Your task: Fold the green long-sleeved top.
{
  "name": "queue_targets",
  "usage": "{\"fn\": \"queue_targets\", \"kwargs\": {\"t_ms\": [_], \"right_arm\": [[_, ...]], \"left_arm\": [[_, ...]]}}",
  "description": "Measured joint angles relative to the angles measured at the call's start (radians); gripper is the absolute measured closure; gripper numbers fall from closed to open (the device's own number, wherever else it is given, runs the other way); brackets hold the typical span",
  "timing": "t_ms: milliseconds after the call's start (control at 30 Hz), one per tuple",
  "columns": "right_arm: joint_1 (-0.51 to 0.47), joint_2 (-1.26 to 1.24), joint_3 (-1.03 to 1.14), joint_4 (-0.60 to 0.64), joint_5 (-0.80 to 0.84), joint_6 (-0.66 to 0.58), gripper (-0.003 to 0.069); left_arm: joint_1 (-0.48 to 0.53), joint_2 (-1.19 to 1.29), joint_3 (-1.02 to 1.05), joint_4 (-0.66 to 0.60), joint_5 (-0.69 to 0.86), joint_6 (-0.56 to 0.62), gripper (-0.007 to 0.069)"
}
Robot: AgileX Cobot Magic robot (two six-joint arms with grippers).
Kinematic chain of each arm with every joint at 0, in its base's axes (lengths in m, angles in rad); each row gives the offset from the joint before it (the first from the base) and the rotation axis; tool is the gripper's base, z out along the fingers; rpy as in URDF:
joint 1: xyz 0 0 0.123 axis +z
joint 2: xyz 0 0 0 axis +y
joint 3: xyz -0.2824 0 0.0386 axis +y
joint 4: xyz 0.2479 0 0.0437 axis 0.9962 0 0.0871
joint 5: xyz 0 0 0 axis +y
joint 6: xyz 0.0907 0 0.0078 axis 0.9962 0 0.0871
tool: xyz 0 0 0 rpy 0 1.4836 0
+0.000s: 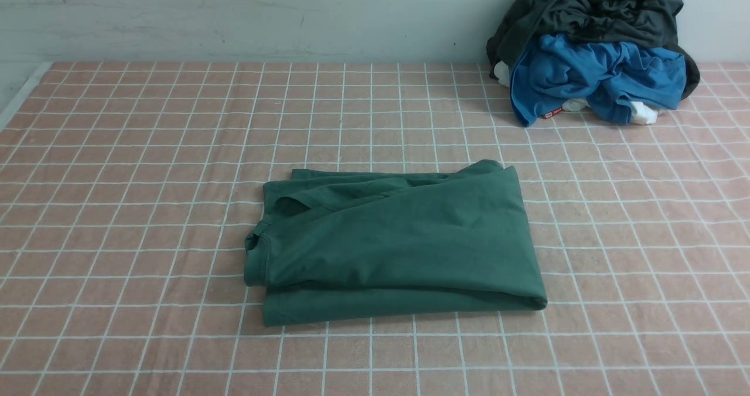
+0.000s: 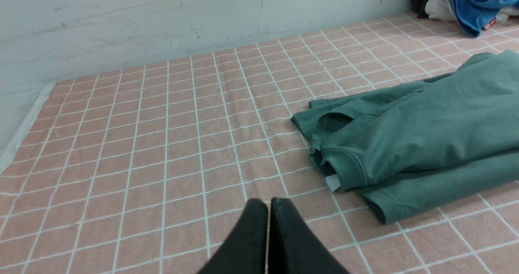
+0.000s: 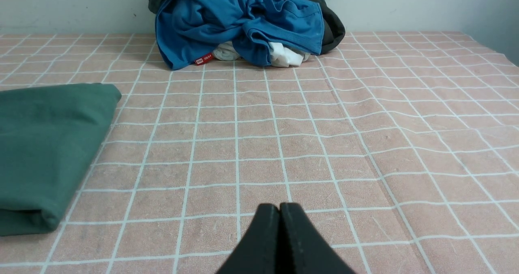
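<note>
The green long-sleeved top (image 1: 398, 243) lies folded into a compact rectangle in the middle of the pink checked cloth, its ribbed collar at the left end. In the left wrist view the top (image 2: 421, 136) shows a small white label by the collar. My left gripper (image 2: 268, 202) is shut and empty, hovering over bare cloth a little way from the collar end. In the right wrist view the top (image 3: 44, 152) shows only its smooth folded end. My right gripper (image 3: 279, 205) is shut with nothing in it, apart from that end. Neither arm shows in the front view.
A heap of clothes, a bright blue garment (image 1: 592, 79) under a dark grey-black one (image 1: 592, 9) with some white cloth, sits against the wall at the back right. The pale wall (image 1: 234, 15) bounds the far side; the cloth's edge runs at the far left.
</note>
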Motion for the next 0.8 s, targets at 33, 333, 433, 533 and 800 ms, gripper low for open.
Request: {"fn": "queue_targets", "kwargs": {"t_ms": [33,333,433,533,800], "right_arm": [[0.000,0.000,0.000,0.000,0.000,0.000,0.0673],[0.000,0.000,0.000,0.000,0.000,0.000,0.0673],[0.000,0.000,0.000,0.000,0.000,-0.004,0.0673],[0.000,0.000,0.000,0.000,0.000,-0.005,0.0673],[0.000,0.000,0.000,0.000,0.000,-0.004,0.0673]], "left_arm": [[0.011,0.000,0.025,-0.015,-0.034,0.010,0.0628],[0.213,0.000,0.230,-0.119,-0.260,0.049,0.0628],[0.267,0.000,0.275,-0.094,-0.256,0.051,0.0628],[0.287,0.000,0.276,-0.081,-0.255,0.051,0.0628],[0.290,0.000,0.271,-0.087,-0.210,0.051,0.0628]]}}
